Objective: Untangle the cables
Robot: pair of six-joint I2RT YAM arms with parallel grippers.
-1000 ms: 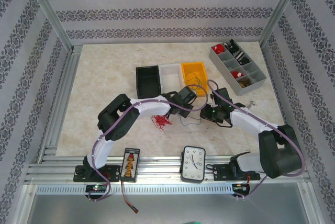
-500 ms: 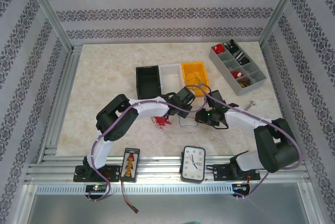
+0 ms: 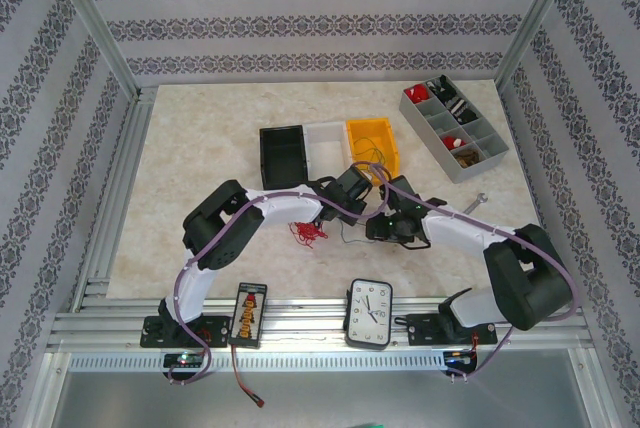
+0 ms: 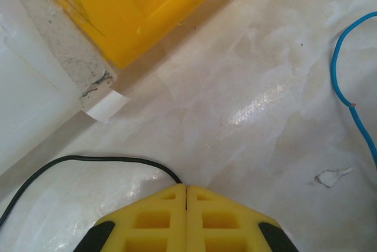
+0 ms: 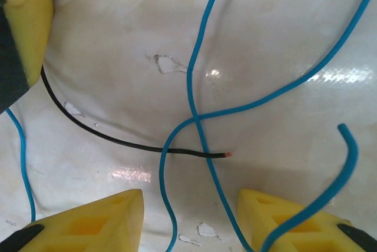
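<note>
Nearest me, the clock (image 3: 369, 313) and the small black board (image 3: 249, 314) sit on the rail at the counter's near edge. Just past them, toward the middle of the counter, the red cable bunch (image 3: 308, 232) lies by itself. To its right is the working spot. My left claw (image 4: 186, 190) is pressed together with the black cable (image 4: 88, 161) running out from its tips, so I judge it is pinching that one. Over the last second my right arm has shifted a little closer to the left claw. My right claw (image 5: 188, 202) now hangs spread above the spot where the blue cable (image 5: 200, 87) crosses the black cable's loose end, close to the left claw. That puts me in place to take the blue strand and draw it off the black; nothing is separated yet. Farther off, the black bin (image 3: 283, 153), white bin (image 3: 325, 138) and yellow bin (image 3: 372, 140) stand in a row, with the grey divided tray (image 3: 455, 128) toward the far right corner.
</note>
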